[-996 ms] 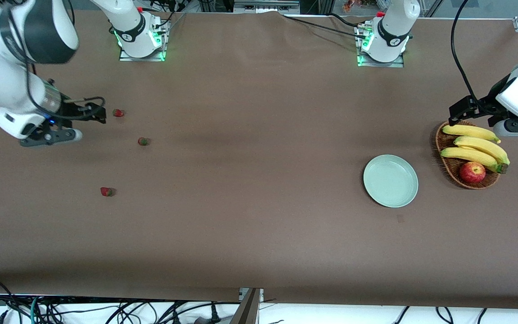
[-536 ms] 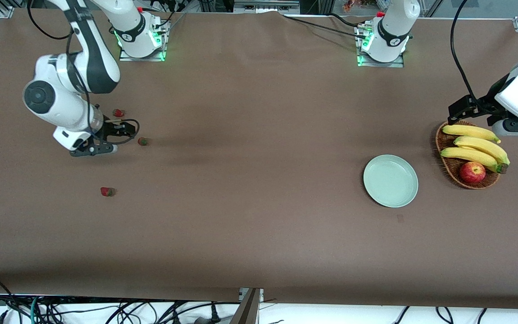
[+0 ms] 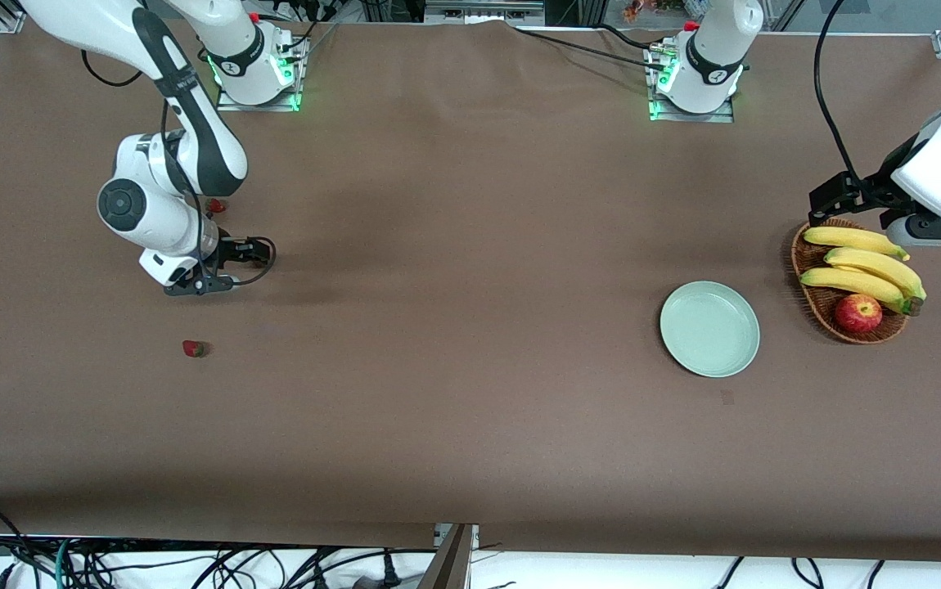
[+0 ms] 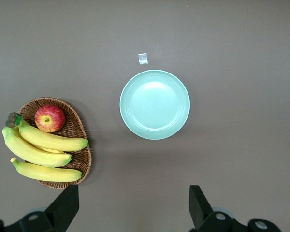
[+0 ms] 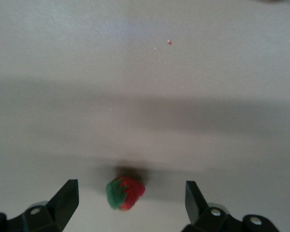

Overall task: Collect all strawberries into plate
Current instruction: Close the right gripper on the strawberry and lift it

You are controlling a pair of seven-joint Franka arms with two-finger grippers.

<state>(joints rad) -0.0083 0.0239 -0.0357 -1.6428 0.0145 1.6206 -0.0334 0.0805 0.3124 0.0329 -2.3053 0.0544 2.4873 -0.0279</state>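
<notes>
My right gripper (image 3: 229, 263) hangs over one strawberry (image 5: 125, 192), fingers spread wide with the berry between them in the right wrist view. To do this well I should center on it, drop straight down, then close gently since it looks small and likely to roll. A second strawberry (image 3: 215, 205) sits beside the arm's elbow, a third (image 3: 194, 348) nearer the front camera. The plate (image 3: 709, 329) is well apart, toward the left arm's end, no berries in it. My left gripper (image 4: 134, 205) waits, fingers apart, over the table by the fruit basket (image 3: 802, 260).
</notes>
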